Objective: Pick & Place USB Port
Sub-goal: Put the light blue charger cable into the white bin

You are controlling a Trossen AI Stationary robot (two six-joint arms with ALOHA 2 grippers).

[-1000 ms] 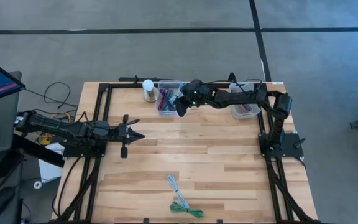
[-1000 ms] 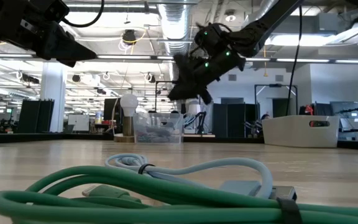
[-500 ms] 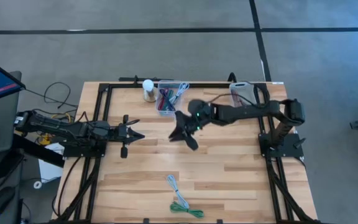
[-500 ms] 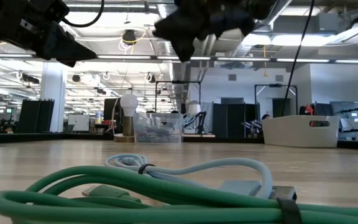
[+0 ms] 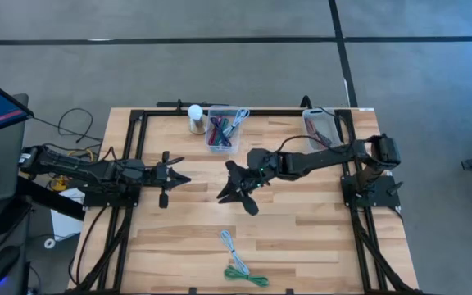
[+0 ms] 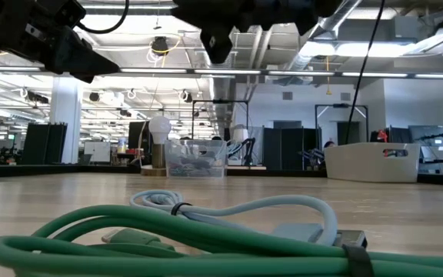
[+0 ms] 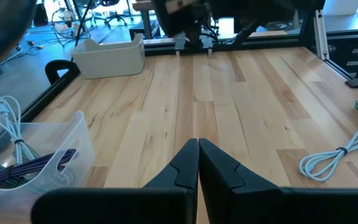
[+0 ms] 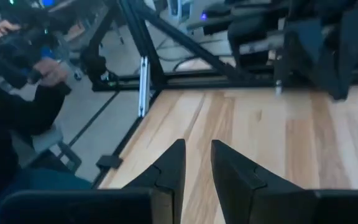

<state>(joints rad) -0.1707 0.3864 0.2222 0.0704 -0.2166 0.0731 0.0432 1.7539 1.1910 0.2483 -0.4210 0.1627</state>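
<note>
A grey USB cable (image 5: 228,240) and a coiled green cable (image 5: 246,278) lie flat on the wooden table near its front edge; the low view shows both up close, the grey cable (image 6: 237,206) and the green cable (image 6: 168,245). My right gripper (image 5: 229,192) hangs over the table's middle, well above the wood and far from both cables. Its fingers (image 8: 169,165) are open, with bare table showing between them. My left gripper (image 5: 185,176) waits shut at the table's left, pointing level toward the right (image 7: 198,163).
A clear bin (image 5: 222,129) holding several cables stands at the far edge, beside a bulb-shaped object (image 5: 196,117). A white bin (image 5: 322,129) sits at the far right. A black frame (image 5: 142,123) rims the table. A person's sleeve (image 8: 17,99) shows beyond the near side.
My right gripper has swung from above the clear bin at the far edge toward the table's middle and near side. It rose out of the low view's centre and rolled as it went. The cables have not moved.
</note>
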